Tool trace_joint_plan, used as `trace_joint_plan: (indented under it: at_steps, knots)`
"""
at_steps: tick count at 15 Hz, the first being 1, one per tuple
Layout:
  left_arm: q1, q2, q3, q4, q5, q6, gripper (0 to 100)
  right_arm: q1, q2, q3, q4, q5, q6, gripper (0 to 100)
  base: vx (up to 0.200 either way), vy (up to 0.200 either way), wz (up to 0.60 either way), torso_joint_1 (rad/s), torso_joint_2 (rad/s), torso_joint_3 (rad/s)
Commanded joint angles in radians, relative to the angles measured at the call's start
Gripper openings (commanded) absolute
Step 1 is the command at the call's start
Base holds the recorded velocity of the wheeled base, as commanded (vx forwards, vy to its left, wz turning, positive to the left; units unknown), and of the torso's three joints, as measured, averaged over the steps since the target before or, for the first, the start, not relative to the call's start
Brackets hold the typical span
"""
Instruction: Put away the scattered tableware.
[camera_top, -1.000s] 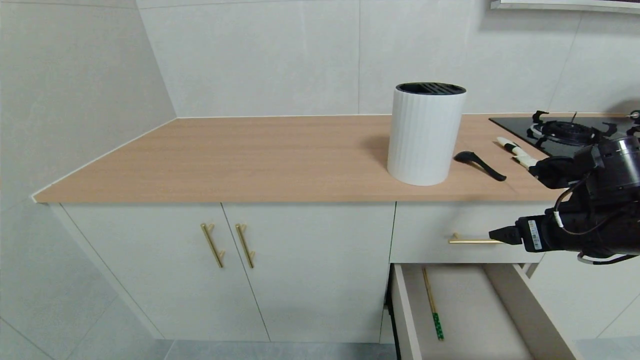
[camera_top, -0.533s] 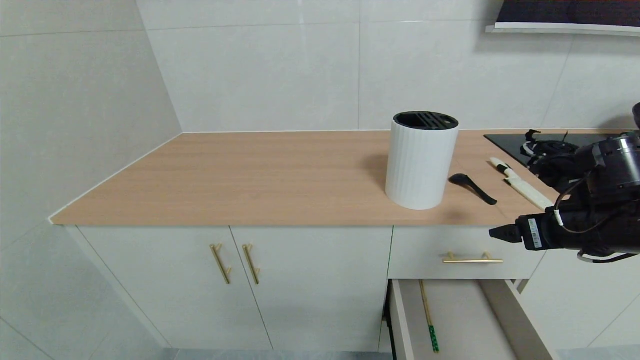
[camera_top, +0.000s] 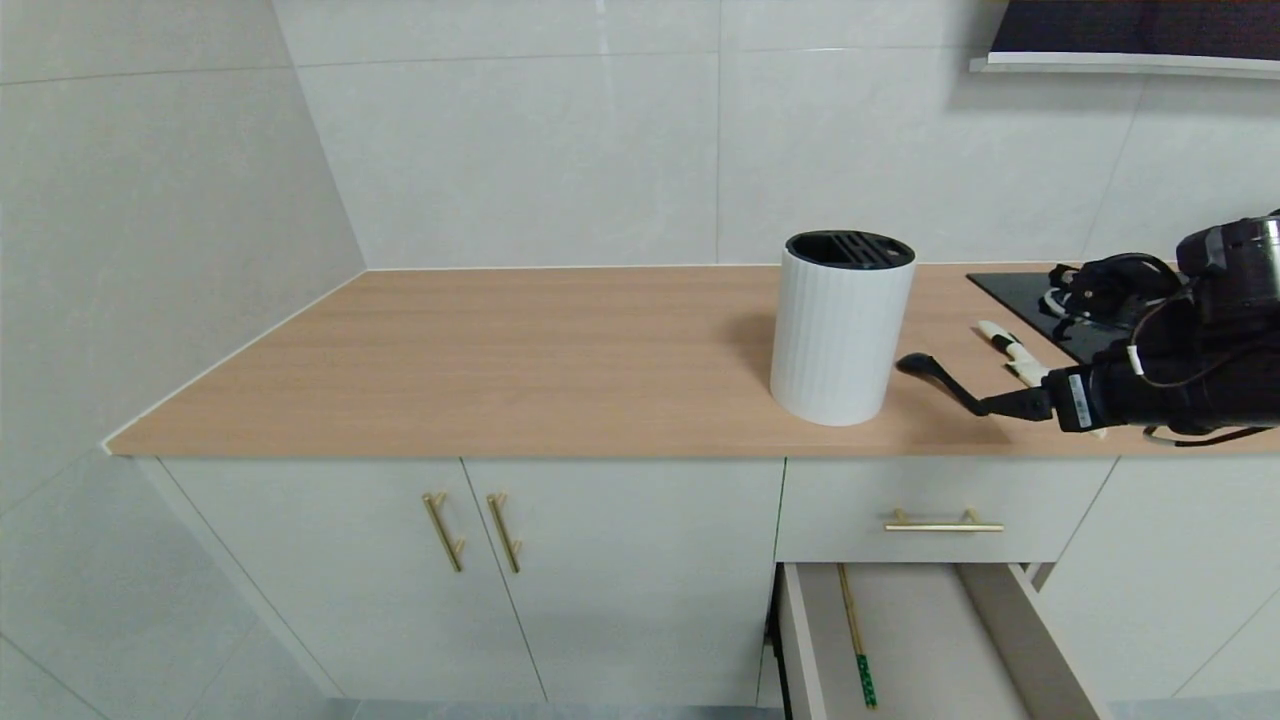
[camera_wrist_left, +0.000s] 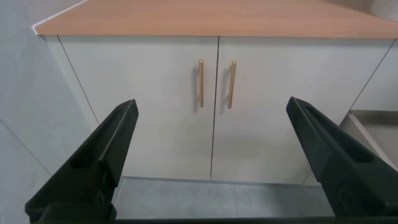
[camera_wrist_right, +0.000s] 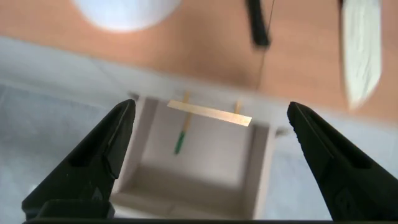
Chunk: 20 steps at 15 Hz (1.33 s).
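— Spoon (camera_top: 940, 380) and knife (camera_top: 1018, 352) are being kept where?
— Near the counter's (camera_top: 500, 350) front edge, just right of the holder (camera_top: 840, 340).
— Fingers?
— Left gripper's (camera_wrist_left: 211, 102) and right gripper's (camera_wrist_right: 209, 109) are being held spread.

white holder (camera_top: 840, 335) crowds spoon (camera_top: 945, 385), open countertop (camera_top: 500, 350) leftward

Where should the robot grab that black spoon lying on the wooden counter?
Probably by the thin handle of the black spoon, near its middle, coming down from above with the open right gripper straddling it. The spoon lies flat on the wooden counter, and its rounded bowl end sits close to the white ribbed holder, leaving less room there.
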Motion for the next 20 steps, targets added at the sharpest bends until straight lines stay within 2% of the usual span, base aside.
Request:
trace_joint_plan:
  at_steps: [1,5,9,12,19,20]
  knots:
    - [0.000,0.000,0.000,0.000,0.000,0.000,100,-0.038,0.168,-0.115,-0.012,0.031,-0.034,100,0.000,0.000,0.00,0.000,0.00,0.000]
    - [0.000,0.000,0.000,0.000,0.000,0.000,100,-0.039,0.381,-0.278,-0.103,0.033,-0.057,100,0.000,0.000,0.00,0.000,0.00,0.000]
    - [0.000,0.000,-0.001,0.000,0.000,0.000,100,-0.049,0.492,-0.399,-0.110,0.036,-0.056,100,0.000,0.000,0.00,0.000,0.00,0.000]
    - [0.000,0.000,0.000,0.001,0.000,0.000,100,-0.066,0.529,-0.439,-0.115,0.093,-0.053,100,0.000,0.000,0.00,0.000,0.00,0.000]
    - [0.000,0.000,-0.001,0.000,0.000,0.000,100,-0.075,0.585,-0.468,-0.147,0.100,-0.051,100,0.000,0.000,0.00,0.000,0.00,0.000]
    - [0.000,0.000,0.000,0.000,0.000,0.000,100,-0.075,0.592,-0.471,-0.147,0.116,-0.050,0,0.000,0.000,0.00,0.000,0.00,0.000]
